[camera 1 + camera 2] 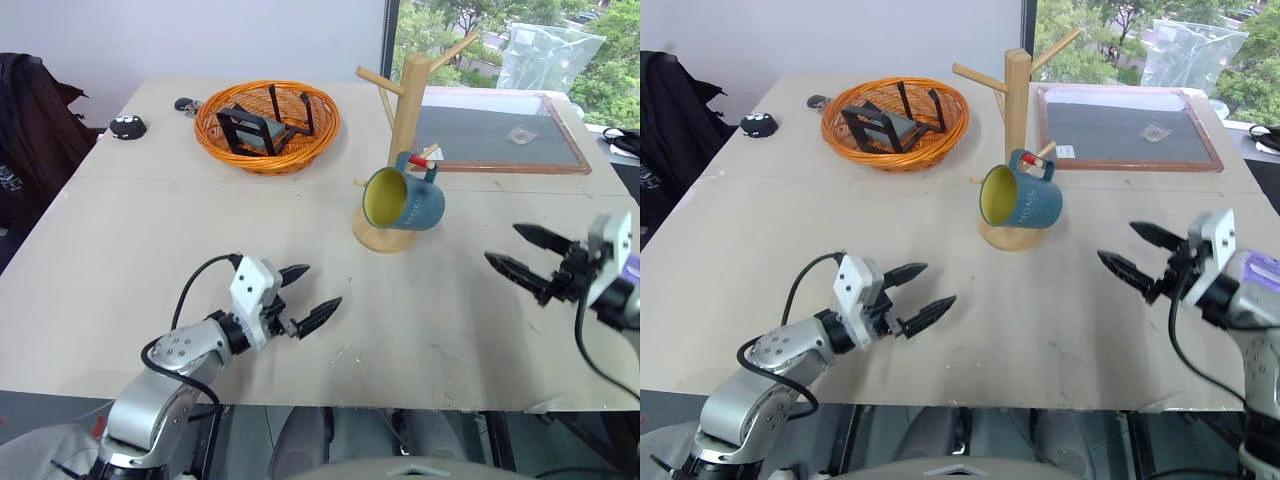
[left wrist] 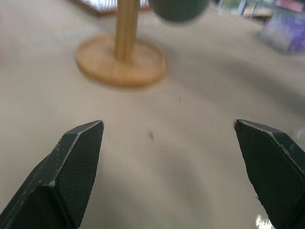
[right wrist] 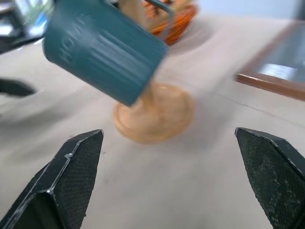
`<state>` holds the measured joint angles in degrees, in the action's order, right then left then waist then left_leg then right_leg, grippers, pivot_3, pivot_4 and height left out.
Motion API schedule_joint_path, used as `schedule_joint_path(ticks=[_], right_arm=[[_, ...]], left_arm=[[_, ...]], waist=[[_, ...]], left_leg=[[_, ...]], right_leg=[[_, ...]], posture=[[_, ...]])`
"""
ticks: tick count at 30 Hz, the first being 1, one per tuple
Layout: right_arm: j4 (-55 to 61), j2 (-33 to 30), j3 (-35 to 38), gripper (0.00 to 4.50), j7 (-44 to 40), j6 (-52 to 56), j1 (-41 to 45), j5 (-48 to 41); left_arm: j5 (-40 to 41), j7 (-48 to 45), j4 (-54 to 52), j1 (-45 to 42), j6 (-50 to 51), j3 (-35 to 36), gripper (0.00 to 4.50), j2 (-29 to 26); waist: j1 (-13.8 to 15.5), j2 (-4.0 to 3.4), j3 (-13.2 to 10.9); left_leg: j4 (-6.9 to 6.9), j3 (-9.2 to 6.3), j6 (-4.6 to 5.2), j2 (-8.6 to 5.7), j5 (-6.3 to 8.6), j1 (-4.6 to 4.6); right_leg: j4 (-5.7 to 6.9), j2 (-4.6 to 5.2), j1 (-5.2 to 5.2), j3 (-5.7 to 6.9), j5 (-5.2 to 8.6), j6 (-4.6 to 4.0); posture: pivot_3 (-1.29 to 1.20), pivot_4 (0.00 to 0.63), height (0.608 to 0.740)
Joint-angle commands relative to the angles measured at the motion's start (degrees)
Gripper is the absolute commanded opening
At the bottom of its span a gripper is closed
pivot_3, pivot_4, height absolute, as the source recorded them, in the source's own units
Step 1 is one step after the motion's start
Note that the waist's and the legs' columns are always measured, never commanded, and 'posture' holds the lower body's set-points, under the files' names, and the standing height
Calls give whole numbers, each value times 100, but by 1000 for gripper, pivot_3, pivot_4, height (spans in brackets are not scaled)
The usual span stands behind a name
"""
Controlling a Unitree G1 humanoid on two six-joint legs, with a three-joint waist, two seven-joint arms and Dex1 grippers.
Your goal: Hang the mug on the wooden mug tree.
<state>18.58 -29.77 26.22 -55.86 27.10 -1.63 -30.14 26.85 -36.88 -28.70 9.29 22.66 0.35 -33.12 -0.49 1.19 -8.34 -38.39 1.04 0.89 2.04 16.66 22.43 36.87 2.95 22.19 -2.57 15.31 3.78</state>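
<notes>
The teal-blue mug point(image 1: 405, 199) with a yellow-green inside hangs by its handle from a red-tipped peg of the wooden mug tree point(image 1: 408, 100), tilted with its mouth toward the left. The tree's round base point(image 1: 372, 236) rests on the table. My left gripper point(image 1: 308, 296) is open low over the table's near left side, pointing toward the tree. My right gripper point(image 1: 520, 254) is open at the near right, well clear of the mug, nothing between its fingers. In the right wrist view the mug point(image 3: 102, 49) hangs above the base point(image 3: 155, 117).
An orange wicker basket point(image 1: 266, 125) holding dark objects stands at the back left. A framed dark board point(image 1: 495, 135) lies at the back right. Small dark items point(image 1: 128, 126) sit near the far left edge. A purple pack point(image 2: 286, 34) appears in the left wrist view.
</notes>
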Motion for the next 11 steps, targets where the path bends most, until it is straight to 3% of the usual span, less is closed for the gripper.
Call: schedule_joint_path(ticks=[1, 5, 11], right_arm=[[-251, 251, -21, 4476, -133, -1017, -426, 112], [-803, 460, -239, 4476, -193, -1776, -814, 332], [-1166, 420, -490, 4476, -148, -2245, -860, 411]], left_arm=[[-460, 12, 284, 46, -645, -18, 4500, 127], [-504, -72, 457, -27, -692, -25, 4500, 202], [-685, -206, 421, -18, -941, -53, 4500, 197]], waist=[[-5, 0, -1], [-10, 1, -1], [-25, -5, -4]], left_leg=[[1, 5, 1, -1, 0, -7], [8, 10, 2, 1, 2, -57], [7, -1, 2, 3, 2, -61]], right_leg=[[0, -1, -8, 2, 0, 0], [-8, -3, -59, 1, 3, -2], [-5, -3, -58, -12, 2, -1]], posture=[[0, 150, 737], [0, 150, 737], [0, 150, 737]])
